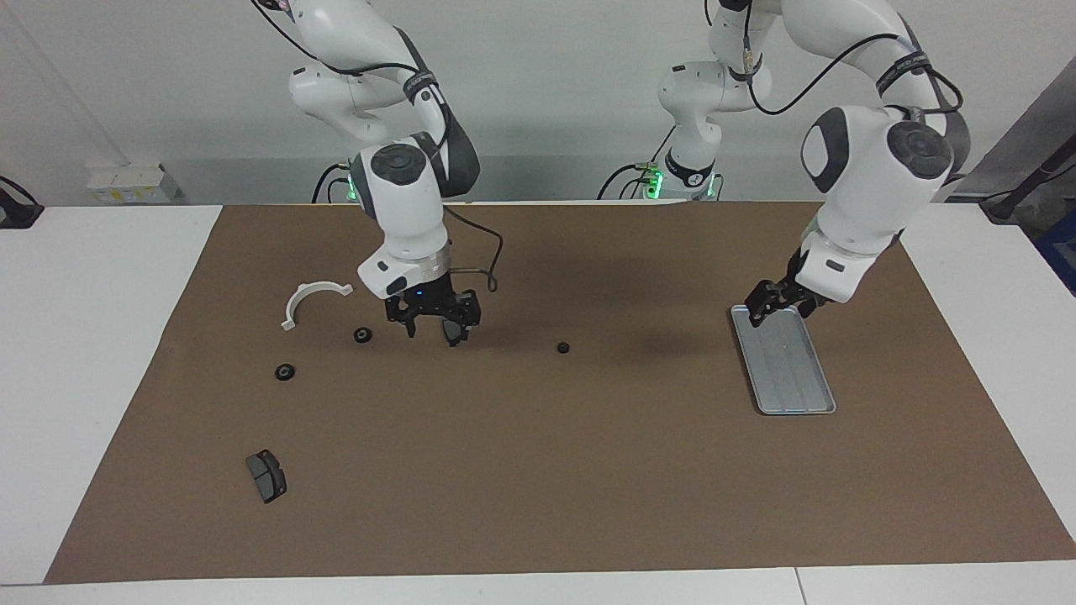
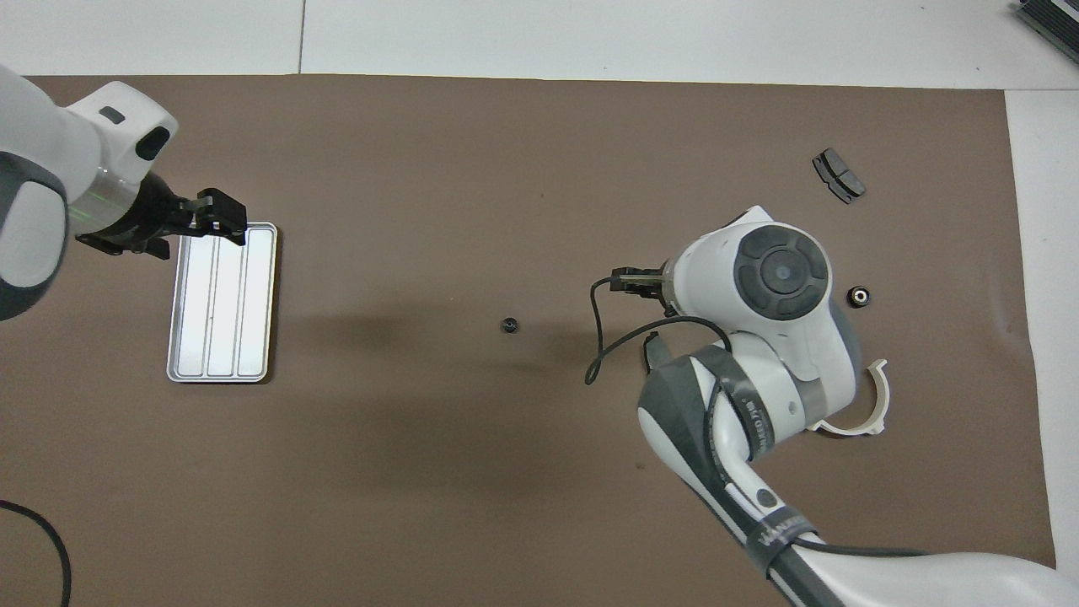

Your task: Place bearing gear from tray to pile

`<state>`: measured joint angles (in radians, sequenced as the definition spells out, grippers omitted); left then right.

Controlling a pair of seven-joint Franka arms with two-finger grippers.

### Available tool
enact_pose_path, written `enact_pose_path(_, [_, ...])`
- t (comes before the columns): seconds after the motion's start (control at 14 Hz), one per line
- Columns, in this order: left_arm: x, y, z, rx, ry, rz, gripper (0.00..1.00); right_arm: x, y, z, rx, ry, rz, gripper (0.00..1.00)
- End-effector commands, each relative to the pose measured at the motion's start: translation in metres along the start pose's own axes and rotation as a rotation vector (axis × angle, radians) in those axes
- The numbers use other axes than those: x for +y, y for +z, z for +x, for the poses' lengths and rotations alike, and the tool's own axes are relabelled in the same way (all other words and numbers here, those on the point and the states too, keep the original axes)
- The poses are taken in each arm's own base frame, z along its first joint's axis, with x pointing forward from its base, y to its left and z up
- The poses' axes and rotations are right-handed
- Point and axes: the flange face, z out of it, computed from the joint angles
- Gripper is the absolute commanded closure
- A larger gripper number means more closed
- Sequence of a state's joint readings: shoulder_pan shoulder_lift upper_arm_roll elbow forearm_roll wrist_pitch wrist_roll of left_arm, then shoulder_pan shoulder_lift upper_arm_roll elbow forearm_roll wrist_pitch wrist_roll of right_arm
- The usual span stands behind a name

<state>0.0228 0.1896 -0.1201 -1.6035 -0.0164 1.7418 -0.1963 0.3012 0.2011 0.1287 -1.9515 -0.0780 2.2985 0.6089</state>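
The silver tray (image 1: 786, 370) lies toward the left arm's end of the table and holds nothing; it also shows in the overhead view (image 2: 221, 312). My left gripper (image 1: 782, 304) is open, well above the tray's end nearest the robots (image 2: 215, 221). The pile is loose: a white half-ring bracket (image 1: 311, 300), two dark brake pads (image 1: 266, 476) and two black bearing gears (image 1: 362, 335) (image 1: 285, 371). A smaller black gear (image 1: 562, 347) lies alone mid-mat. My right gripper (image 1: 433, 326) is open and empty, well above the mat near one of the brake pads.
A brown mat (image 1: 538, 470) covers the table, with white table surface around it. In the overhead view the right arm's wrist (image 2: 780, 274) hides one gear; the bracket (image 2: 872, 405), brake pads (image 2: 838, 175), one gear (image 2: 859, 296) and the small gear (image 2: 508, 324) show.
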Motion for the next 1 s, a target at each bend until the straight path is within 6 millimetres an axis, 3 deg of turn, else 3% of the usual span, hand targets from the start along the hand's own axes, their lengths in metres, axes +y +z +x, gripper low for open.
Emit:
enact_pose_path(0.0, [-0.013,-0.04,-0.017,-0.023,0.027,0.022,0.07,-0.044,0.01,-0.004,-0.01,0.038,0.022,0.0])
enact_pose_path(0.21, [-0.012,-0.072,-0.038,0.003,0.029,0.026,0.04,-0.092,0.028,-0.034,-0.021,0.025,0.033,0.0])
enact_pose_path(0.43, [-0.007,-0.071,-0.044,0.01,0.045,0.027,0.0,-0.136,0.057,-0.046,-0.042,0.019,0.035,0.0])
enact_pose_path(0.57, [-0.008,-0.07,-0.046,0.008,0.043,0.027,0.0,-0.149,0.069,-0.046,-0.021,0.005,0.046,0.02])
enact_pose_path(0.64, [-0.009,-0.068,-0.047,0.005,0.034,0.028,0.0,-0.153,0.078,-0.046,-0.019,0.005,0.052,0.08])
enact_pose_path(0.71, [-0.011,-0.069,-0.048,0.005,0.029,0.028,0.0,-0.165,0.093,-0.06,-0.038,-0.013,0.043,0.12])
enact_pose_path(0.93, [-0.029,-0.068,-0.047,0.009,-0.008,0.027,0.0,-0.174,0.097,-0.061,-0.01,-0.016,0.056,0.21])
